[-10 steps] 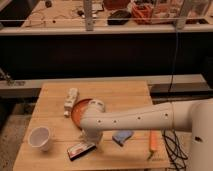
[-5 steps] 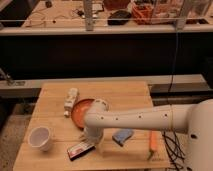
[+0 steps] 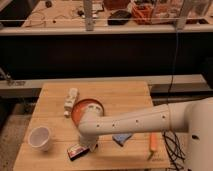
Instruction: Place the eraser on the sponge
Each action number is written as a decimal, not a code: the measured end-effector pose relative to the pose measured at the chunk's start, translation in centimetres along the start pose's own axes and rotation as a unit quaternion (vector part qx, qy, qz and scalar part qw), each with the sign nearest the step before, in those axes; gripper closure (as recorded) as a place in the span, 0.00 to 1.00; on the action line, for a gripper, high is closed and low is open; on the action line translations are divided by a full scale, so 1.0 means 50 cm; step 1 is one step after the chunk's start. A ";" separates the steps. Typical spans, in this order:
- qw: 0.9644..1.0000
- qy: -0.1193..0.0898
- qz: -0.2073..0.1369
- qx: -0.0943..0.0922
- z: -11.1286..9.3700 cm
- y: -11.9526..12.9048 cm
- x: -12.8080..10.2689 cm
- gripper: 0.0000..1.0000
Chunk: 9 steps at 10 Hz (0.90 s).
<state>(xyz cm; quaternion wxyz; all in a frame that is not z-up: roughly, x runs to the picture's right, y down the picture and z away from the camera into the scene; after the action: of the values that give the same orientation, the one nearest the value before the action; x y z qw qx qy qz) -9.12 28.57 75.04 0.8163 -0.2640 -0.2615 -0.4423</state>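
Gripper now lower, just beside eraser, sponge nearby; grip state indiscernible.

You see a matt wooden table, a smooth white arm and a glossy orange bowl. The pale, matt gripper is low, just beside the eraser. The sponge looks soft and matt.

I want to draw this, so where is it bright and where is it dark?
Camera view: the wooden table is warmly lit, the space behind it is almost black, and the top shelf is bright. Camera view: the white arm is the palest thing; the gripper, low beside the eraser, looks only a little shaded under it; the sponge peeks out below.
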 end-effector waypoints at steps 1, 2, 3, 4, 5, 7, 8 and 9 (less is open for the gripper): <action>1.000 -0.006 0.001 0.000 0.002 -0.004 0.003 0.91; 1.000 -0.010 0.002 0.000 0.005 -0.006 0.006 0.98; 1.000 -0.009 0.002 -0.004 0.000 -0.001 0.007 1.00; 1.000 -0.009 0.002 -0.003 -0.005 -0.002 0.008 1.00; 1.000 -0.009 0.002 -0.003 -0.006 -0.002 0.008 0.98; 1.000 -0.009 0.001 -0.003 -0.006 -0.003 0.008 0.83; 1.000 -0.016 0.014 -0.001 -0.002 -0.001 0.013 0.73; 0.999 -0.021 0.029 0.003 0.002 -0.003 0.022 0.63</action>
<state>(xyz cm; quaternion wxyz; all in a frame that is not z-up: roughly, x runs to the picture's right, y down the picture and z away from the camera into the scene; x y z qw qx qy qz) -8.75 27.92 75.88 0.8240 -0.2779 -0.2721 -0.4121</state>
